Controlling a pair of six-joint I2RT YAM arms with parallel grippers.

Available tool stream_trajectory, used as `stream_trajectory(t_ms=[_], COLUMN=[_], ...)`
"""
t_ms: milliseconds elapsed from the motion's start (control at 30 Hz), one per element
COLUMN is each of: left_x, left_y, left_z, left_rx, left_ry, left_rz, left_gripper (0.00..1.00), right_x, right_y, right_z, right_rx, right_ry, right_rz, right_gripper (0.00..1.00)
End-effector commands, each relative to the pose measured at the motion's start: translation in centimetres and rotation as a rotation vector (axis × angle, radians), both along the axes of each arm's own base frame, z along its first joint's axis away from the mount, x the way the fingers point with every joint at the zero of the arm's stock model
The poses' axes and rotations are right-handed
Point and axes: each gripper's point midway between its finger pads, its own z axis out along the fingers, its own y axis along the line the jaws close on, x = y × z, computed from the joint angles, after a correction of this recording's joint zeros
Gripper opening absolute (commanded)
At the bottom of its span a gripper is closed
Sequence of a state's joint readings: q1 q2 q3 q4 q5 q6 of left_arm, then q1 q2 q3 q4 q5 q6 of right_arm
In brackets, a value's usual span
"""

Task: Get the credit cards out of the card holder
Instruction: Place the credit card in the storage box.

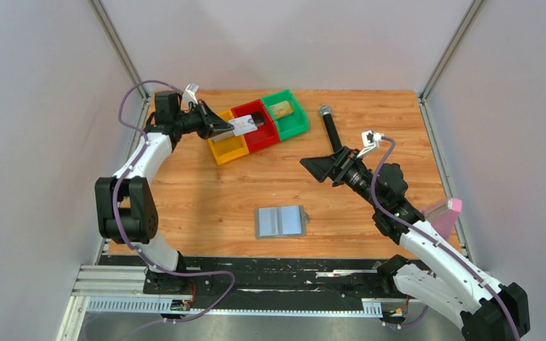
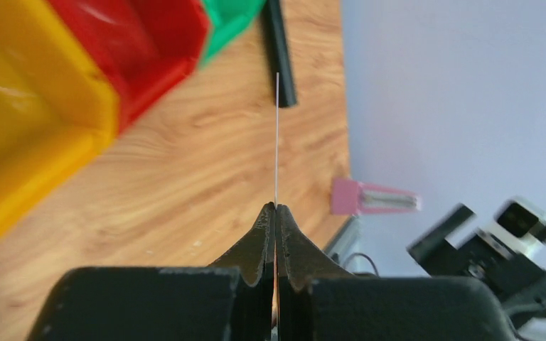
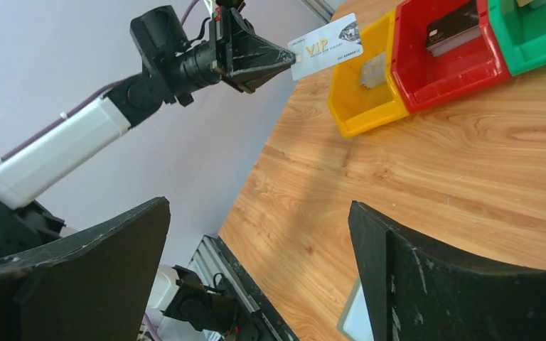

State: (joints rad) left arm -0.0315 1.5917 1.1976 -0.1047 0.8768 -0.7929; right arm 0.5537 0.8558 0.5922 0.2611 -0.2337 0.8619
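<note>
The card holder (image 1: 280,221) lies open and flat on the wooden table near the front middle; only its pale corner (image 3: 350,321) shows in the right wrist view. My left gripper (image 1: 229,128) is shut on a whitish credit card (image 1: 244,125) printed "VIP" (image 3: 325,46) and holds it in the air over the yellow bin (image 1: 228,148) and the red bin (image 1: 263,133). In the left wrist view the card (image 2: 277,135) shows edge-on as a thin line rising from the closed tips (image 2: 276,207). My right gripper (image 1: 318,169) is open and empty (image 3: 259,213), above the table right of centre.
The yellow bin (image 3: 362,106) holds a pale card (image 3: 373,71), the red bin (image 3: 462,71) a dark card (image 3: 453,28), and the green bin (image 1: 288,117) a tan card (image 1: 281,109). A black rod (image 1: 331,128) lies right of the bins. A pink object (image 1: 446,215) sits at the right edge.
</note>
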Motion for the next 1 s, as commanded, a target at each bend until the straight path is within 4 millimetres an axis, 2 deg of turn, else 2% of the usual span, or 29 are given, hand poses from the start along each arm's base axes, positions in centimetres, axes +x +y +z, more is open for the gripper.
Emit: stream_trajectory(t_ms=[0, 67, 100, 200, 233, 267, 300, 333, 367, 600, 733, 967], left_x=[2.6, 4.5, 5.1, 6.5, 6.9, 7.4, 7.6, 7.9, 8.0, 9.6, 10.5, 11.7], left_y=[4.4, 5.7, 6.3, 7.8, 8.1, 8.4, 8.6, 8.9, 9.0, 9.5, 9.7, 9.8], left_z=[-3.6, -3.5, -4.3, -4.7, -5.8, -5.4, -6.8, -7.0, -8.1, -11.3, -11.8, -11.6], left_rx=[0.150, 0.155, 0.160, 0.232, 0.250, 0.276, 0.287, 0.306, 0.311, 0.331, 0.335, 0.332], left_ry=[0.108, 0.105, 0.121, 0.120, 0.144, 0.135, 0.168, 0.175, 0.204, 0.236, 0.230, 0.204], left_rz=[0.090, 0.107, 0.118, 0.143, 0.143, 0.142, 0.138, 0.138, 0.133, 0.148, 0.153, 0.160], left_gripper=[0.00, 0.00, 0.00, 0.00, 0.00, 0.00, 0.00, 0.00, 0.00, 0.00, 0.00, 0.00], right_x=[0.7, 1.2, 1.3, 1.6, 1.7, 1.8, 1.9, 2.0, 2.0, 2.8, 3.3, 3.7], right_y=[-1.0, -1.3, -1.5, -1.7, -1.7, -1.6, -1.6, -1.5, -1.4, -1.4, -1.5, -1.2], right_z=[-1.0, -1.5, -1.6, -1.8, -1.9, -2.0, -2.2, -2.4, -2.6, -3.5, -3.5, -4.0], right_rx=[-0.077, -0.101, -0.109, -0.122, -0.124, -0.127, -0.129, -0.131, -0.133, -0.138, -0.145, -0.145], right_ry=[-0.050, -0.048, -0.050, -0.056, -0.056, -0.054, -0.051, -0.047, -0.040, -0.025, -0.026, -0.014], right_rz=[-0.056, -0.079, -0.085, -0.087, -0.086, -0.082, -0.081, -0.078, -0.075, -0.074, -0.084, -0.074], right_gripper=[1.00, 1.00, 1.00, 1.00, 1.00, 1.00, 1.00, 1.00, 1.00, 1.00, 1.00, 1.00])
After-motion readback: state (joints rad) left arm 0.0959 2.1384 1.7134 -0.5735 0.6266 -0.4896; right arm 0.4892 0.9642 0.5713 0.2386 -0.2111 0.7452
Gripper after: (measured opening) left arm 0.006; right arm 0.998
